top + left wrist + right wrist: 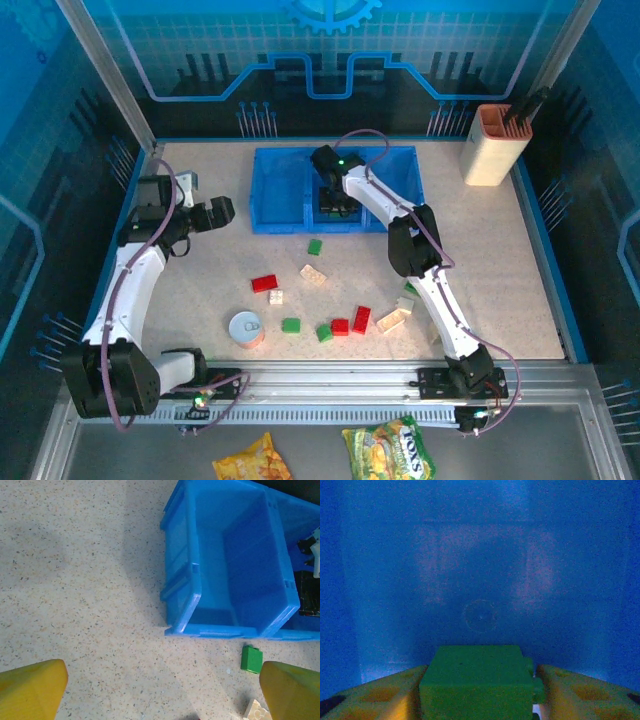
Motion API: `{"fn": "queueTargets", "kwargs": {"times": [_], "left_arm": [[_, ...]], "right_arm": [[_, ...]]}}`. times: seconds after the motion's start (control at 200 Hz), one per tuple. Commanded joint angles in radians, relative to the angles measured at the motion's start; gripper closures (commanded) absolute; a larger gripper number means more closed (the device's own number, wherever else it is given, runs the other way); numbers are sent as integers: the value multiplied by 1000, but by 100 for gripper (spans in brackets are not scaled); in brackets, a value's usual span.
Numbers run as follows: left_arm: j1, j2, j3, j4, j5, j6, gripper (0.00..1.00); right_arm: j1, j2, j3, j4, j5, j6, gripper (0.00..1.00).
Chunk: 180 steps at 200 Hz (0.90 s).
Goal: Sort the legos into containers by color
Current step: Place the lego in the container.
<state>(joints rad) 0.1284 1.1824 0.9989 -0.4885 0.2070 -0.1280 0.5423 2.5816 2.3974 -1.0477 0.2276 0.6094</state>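
The blue three-compartment bin [278, 222] stands at the back centre. My right gripper [335, 205] reaches down into its middle compartment. A green lego [477, 680] sits between the yellow fingers [585, 690], and a thin gap shows on its right side. The jaws are open around it, above the blue floor. My left gripper [222, 212] hangs open and empty to the left of the bin [182, 580]. Loose legos lie on the table in front: green [315, 246], cream [313, 273], red [264, 283], and a red pair [350, 322].
A round white-orange tin [246, 329] stands among the bricks at the front. A beige holder with an orange top [490, 145] stands at the back right. A green brick [251, 659] and a cream one [257, 711] lie just before the bin's middle compartment.
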Motion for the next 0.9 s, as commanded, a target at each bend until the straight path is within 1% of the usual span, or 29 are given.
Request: {"fn": "queueTargets", "kwargs": {"times": [0.0,0.44,0.68,0.84,0.895], "left_arm": [[10,-28,-14,-2,14,12,1],[10,-34,-16,-4,13,14,1],[10,-32,-14,-1,14,13,1],[11,-22,-11,-3,17,16,1],[10,-20,-10,-5,13,13,1]], "right_arm": [[-4,-40,30,-31,4,4,41],[15,-141,10,-73,31,-49,41],[34,-205,-33,-91,1,-181,41],[52,-251,-105,-97,-22,-294,43],[58,-302,-142,-92,-23,-322,43]]}}
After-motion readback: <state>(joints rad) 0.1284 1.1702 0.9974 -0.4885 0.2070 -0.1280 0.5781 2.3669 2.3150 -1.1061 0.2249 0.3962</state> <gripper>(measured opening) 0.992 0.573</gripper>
